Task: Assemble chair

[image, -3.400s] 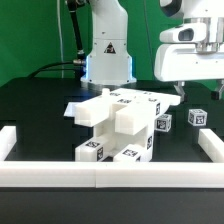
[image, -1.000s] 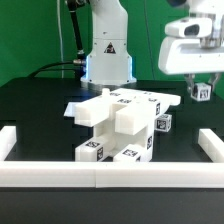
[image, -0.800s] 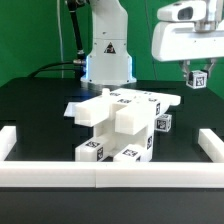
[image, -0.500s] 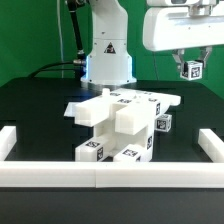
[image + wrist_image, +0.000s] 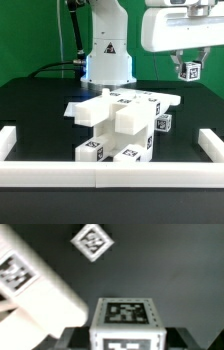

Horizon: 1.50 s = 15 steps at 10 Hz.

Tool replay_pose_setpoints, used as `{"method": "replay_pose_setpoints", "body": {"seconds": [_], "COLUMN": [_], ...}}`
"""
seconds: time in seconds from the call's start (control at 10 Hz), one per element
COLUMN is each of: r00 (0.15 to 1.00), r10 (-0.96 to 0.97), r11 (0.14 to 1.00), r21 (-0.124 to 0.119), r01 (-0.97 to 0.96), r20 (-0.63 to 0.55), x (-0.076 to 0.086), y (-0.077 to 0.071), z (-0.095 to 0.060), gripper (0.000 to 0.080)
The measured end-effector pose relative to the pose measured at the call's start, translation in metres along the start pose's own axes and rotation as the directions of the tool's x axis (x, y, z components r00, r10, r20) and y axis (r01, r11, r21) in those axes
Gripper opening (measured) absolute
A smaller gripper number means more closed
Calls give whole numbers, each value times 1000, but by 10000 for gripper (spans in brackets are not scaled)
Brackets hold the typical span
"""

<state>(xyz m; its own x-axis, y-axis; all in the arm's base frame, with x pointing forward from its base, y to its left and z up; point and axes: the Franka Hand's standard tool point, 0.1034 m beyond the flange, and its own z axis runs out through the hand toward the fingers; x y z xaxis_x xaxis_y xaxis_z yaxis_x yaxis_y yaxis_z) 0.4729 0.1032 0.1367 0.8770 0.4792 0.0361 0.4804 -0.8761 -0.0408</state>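
Nearest, at 6 o'clock in the exterior view, a long low white border rail with a matte finish runs across the front edge of the black table.

Behind the rail, at the centre of the table, stands the chair. It is a partly built stack of chunky matte white blocks: a flat slab on top and thicker rectangular pieces below. Square black-and-white marker tags sit on its upper and front faces. The tags carry patterns only, with no readable writing.

At 3 o'clock from the chair, just beside it, a small white cube rests on the table with a tag facing forward.

At 1 o'clock from the chair, well above the table, a small tagged block hangs in the air. The dark fingers are clamped on its two opposite sides. The wrist view shows tags on two of its faces.

Farthest, at 12 o'clock, is the glossy white robot base. It bears a triangular label whose print is too small to read. A green backdrop stands behind it.
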Motion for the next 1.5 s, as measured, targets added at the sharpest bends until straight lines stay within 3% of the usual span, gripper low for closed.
{"method": "replay_pose_setpoints", "body": {"seconds": [0.1,0.3,0.8,0.9,1.2,1.3,1.5], "r00": [1000,998,997,993,988,988,989], "r10": [-26,-60,-79,-116,-155,-152,-150], "r11": [1000,998,997,993,987,987,987], "r21": [-6,-12,-12,-23,-52,-60,-59], "r01": [26,60,79,116,155,152,150], "r20": [-8,-11,-3,7,8,5,7], "x": [9,23,23,25,50,56,55], "y": [20,40,45,66,114,122,122], "z": [-7,-15,-12,-6,-9,-11,-9], "gripper": [287,287,287,287,287,287,287]}}
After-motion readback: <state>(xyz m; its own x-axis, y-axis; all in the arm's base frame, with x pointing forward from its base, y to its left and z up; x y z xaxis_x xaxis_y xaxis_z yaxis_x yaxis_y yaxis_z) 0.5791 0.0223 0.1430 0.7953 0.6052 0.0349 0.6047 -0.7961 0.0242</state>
